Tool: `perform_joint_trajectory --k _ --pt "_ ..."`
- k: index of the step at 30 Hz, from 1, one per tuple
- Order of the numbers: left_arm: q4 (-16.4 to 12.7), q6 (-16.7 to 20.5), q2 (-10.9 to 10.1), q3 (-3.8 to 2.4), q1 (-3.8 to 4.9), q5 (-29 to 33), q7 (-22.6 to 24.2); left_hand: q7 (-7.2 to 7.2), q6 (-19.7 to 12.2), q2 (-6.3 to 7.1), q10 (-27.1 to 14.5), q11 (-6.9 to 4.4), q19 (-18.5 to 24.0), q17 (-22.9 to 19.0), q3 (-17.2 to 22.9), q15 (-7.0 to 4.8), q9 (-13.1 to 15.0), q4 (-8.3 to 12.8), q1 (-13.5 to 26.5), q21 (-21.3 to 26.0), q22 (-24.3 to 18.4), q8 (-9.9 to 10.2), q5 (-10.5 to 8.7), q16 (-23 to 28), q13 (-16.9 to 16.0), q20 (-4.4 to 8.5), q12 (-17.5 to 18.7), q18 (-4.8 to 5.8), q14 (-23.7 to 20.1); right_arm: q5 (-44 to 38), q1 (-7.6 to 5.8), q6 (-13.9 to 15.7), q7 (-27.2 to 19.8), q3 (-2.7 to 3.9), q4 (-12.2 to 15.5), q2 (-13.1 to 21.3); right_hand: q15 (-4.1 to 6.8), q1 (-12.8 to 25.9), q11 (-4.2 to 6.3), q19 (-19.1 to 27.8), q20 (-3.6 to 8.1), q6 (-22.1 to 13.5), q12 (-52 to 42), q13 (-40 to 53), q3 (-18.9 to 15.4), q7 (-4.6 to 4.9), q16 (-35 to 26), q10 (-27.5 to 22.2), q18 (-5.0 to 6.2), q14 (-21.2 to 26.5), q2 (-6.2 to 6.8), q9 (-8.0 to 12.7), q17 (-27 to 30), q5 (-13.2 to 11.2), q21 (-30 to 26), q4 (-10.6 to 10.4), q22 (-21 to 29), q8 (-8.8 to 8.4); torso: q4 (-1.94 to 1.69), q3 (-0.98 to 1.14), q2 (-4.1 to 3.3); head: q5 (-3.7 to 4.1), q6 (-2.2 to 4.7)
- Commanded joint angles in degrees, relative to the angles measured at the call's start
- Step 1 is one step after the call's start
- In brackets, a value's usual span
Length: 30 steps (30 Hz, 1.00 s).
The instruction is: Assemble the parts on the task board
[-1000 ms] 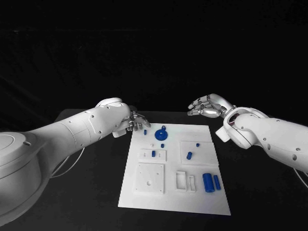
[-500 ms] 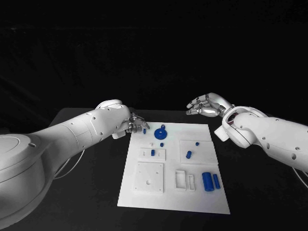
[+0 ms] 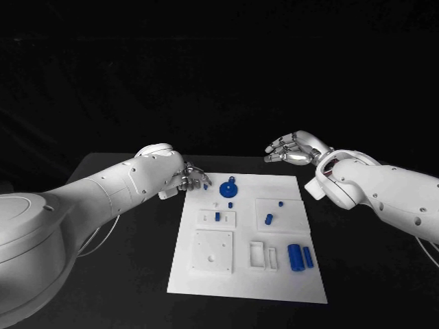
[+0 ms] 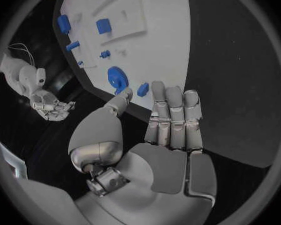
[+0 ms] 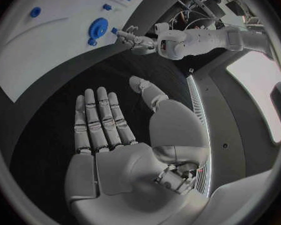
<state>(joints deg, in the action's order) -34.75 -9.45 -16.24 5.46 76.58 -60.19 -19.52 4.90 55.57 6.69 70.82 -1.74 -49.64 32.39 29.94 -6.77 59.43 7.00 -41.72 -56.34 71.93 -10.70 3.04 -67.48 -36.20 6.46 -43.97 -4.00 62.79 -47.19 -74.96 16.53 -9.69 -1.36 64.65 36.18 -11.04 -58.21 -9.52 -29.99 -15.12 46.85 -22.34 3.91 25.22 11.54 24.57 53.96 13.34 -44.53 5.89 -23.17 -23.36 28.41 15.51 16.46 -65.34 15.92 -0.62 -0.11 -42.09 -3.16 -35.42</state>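
Blue parts unmoved on the task board [image 3: 247, 277]; left hand [image 3: 192, 177] edged nearer its far-left corner, right hand [image 3: 291, 148] held still, both spread, empty; no grasp begun.

A flat black table [image 3: 130, 274] spreads under everything, its far edge showing just beyond the plate. Lying flat in its middle is the white rectangular task board [image 3: 244, 284], long side running near to far, with bare dark tabletop to its left and right.
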Motion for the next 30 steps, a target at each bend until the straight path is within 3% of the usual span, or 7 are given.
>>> perform_joint_trajectory --k 1,20,30 --pt "0.17 -0.36 0.26 -0.02 -0.06 0.54 1.25 -0.11 -0.45 -0.42 -0.28 0.18 0.43 0.09 0.03 -0.04 -0.09 0.35 0.01 0.27 0.10 -0.32 -0.17 0.01 -0.06 5.67 0.27 0.91 -0.41 0.18 -0.08 -0.12 -0.25 0.07 0.07 -0.06 -0.07 0.46 0.00 0.44 -0.02 -0.38 0.27 0.00 -0.04 0.16 -0.18 -0.12 0.18 0.33 0.00 0.07 0.10 0.25 -0.30 0.04 -0.08 -0.14 0.03 -0.01 -0.03 0.14 -0.11" --pt "1.12 -0.46 0.84 -0.03 -0.08 1.61 1.56 0.24 -1.84 -1.06 -0.50 0.49 0.63 0.08 -0.52 0.10 -1.15 0.22 0.18 0.53 0.19 0.16 -0.17 0.07 -0.16 5.58 0.43 0.94 -0.64 0.18 -0.08 -0.15 -0.26 0.08 -0.05 -0.36 -0.08 0.48 0.00 0.45 -0.03 -0.38 0.29 0.00 -0.05 0.16 -0.17 -0.11 0.19 0.34 0.00 0.08 0.13 0.25 -0.32 0.03 -0.11 -0.12 0.00 0.07 -0.04 0.26 -0.35" --pt "1.70 -0.57 1.30 -0.02 -0.26 1.89 1.86 0.30 -1.82 -2.80 -0.53 0.55 0.67 0.13 -0.43 0.17 -2.06 0.80 -0.94 0.60 0.38 -0.03 -0.16 0.00 -0.31 5.49 0.44 0.96 -0.72 0.18 -0.08 -0.16 -0.29 0.09 0.05 -0.40 -0.08 0.49 0.00 0.46 -0.04 -0.38 0.30 0.00 -0.05 0.16 -0.16 -0.10 0.20 0.35 0.00 0.09 0.15 0.24 -0.33 0.03 -0.13 -0.11 0.00 0.02 -0.08 0.52 -0.40"
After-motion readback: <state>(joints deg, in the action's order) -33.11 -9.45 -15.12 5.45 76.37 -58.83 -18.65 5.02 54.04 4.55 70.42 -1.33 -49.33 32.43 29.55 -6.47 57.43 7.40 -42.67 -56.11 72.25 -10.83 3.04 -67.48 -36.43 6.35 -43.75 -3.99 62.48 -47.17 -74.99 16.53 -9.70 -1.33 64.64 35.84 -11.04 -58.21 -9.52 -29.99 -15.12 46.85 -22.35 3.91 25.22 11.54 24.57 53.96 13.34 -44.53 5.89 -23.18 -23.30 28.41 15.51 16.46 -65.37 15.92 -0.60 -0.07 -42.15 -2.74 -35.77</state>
